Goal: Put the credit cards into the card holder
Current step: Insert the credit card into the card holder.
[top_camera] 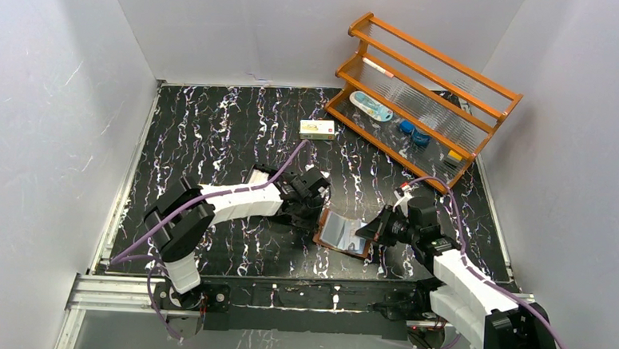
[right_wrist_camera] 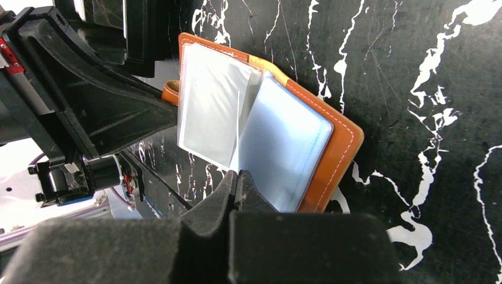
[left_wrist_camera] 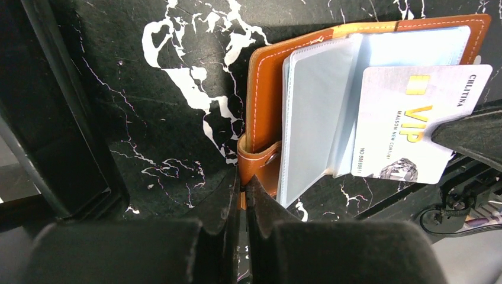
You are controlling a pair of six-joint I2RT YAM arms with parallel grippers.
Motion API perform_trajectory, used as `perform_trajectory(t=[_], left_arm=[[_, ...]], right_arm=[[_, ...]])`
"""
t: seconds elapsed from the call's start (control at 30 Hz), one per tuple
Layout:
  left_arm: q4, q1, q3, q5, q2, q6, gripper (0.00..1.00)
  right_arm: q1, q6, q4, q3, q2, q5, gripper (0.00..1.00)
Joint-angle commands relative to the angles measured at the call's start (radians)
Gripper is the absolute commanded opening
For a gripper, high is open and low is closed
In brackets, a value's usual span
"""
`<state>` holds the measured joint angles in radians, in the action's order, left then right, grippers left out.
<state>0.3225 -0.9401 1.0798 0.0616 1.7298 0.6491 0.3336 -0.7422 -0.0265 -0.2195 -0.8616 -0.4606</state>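
Observation:
The brown card holder [top_camera: 343, 234] lies open on the black marbled table, its clear pockets fanned up. My left gripper [left_wrist_camera: 243, 180] is shut on the holder's snap tab [left_wrist_camera: 260, 163] at the left edge. My right gripper [right_wrist_camera: 238, 173] is shut on a silvery VIP credit card [left_wrist_camera: 402, 106], which it holds on edge over the holder's right half [right_wrist_camera: 337, 154]. The card's left edge rests against a clear pocket leaf [left_wrist_camera: 346, 118]; I cannot tell whether it is inside it. In the top view both grippers [top_camera: 317, 213] [top_camera: 371, 232] flank the holder.
A black tray [left_wrist_camera: 65, 118] lies just left of the holder, under the left arm, with something pale [top_camera: 257, 174] in it. A white-and-yellow carton [top_camera: 317, 128] sits farther back. A wooden rack [top_camera: 426, 93] with small items stands at the back right.

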Motion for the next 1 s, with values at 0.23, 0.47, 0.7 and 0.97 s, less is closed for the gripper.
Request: perform_trajectory(t=[0.23, 0.47, 0.7, 0.97], left_arm=[[0.037, -0.021, 0.029, -0.032, 0.005, -0.003, 0.00], [0.049, -0.030, 0.029, -0.054, 0.002, 0.013, 0.00], [0.056, -0.034, 0.029, -0.062, 0.007, 0.027, 0.00], [0.055, -0.043, 0.028, -0.063, 0.018, 0.042, 0.00]], right_arm=[[-0.014, -0.034, -0.017, -0.010, -0.031, -0.030, 0.00], [-0.015, -0.096, 0.108, -0.105, 0.056, -0.020, 0.00], [-0.015, -0.162, -0.005, -0.038, 0.040, 0.002, 0.00], [-0.015, -0.081, -0.048, -0.003, -0.016, 0.044, 0.00]])
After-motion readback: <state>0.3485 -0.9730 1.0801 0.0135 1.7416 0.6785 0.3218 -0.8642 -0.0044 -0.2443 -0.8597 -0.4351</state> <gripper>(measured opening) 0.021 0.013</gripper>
